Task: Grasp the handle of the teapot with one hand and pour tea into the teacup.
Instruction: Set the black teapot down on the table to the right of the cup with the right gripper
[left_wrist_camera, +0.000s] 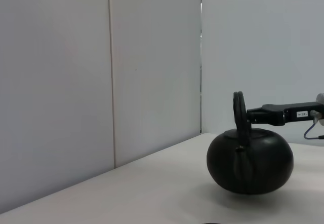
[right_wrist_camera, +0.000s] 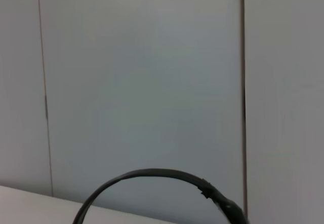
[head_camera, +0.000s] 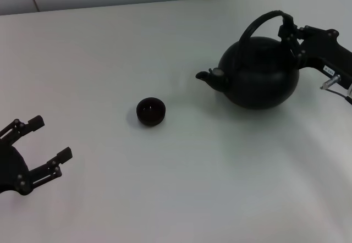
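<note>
Holding the handle (head_camera: pixel 264 20) tight, the right gripper (head_camera: pixel 290 34) must carry the teapot (head_camera: pixel 258 72) from the table's far right toward the teacup (head_camera: pixel 150 111); the left gripper (head_camera: pixel 47 141) waits open.

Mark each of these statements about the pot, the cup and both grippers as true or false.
1. The right gripper is closed on the arched black handle of the round matte-black teapot. True.
2. The teapot's spout points away from the small round black teacup. False: it points toward the cup.
3. The left gripper holds the teacup. False: it is open, apart from the cup.
4. The teacup stands upright on the white table. True.
</note>
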Tool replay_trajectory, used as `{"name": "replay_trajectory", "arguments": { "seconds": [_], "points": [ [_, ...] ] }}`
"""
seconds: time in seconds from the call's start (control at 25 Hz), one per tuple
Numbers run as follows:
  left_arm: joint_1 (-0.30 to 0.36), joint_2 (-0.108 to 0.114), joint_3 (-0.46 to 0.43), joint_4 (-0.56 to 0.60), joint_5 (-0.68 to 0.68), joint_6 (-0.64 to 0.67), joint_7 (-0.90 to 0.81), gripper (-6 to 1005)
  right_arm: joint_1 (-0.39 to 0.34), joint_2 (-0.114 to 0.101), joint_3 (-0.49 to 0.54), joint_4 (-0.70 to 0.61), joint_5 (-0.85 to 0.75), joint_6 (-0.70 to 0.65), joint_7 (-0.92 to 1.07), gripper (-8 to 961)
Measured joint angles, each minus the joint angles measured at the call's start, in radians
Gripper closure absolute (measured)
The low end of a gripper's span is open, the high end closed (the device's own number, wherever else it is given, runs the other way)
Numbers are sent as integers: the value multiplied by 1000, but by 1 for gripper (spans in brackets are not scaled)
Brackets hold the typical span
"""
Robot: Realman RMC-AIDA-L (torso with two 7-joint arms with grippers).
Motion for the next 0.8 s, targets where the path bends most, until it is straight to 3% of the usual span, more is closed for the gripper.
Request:
{"name": "replay_trajectory", "arguments": {
  "seconds": [0.8],
  "points": [
    [0,-3,-6,-2,0,11,0,136,-2,0,-5,16,0,1,-58,743]
  ]
}}
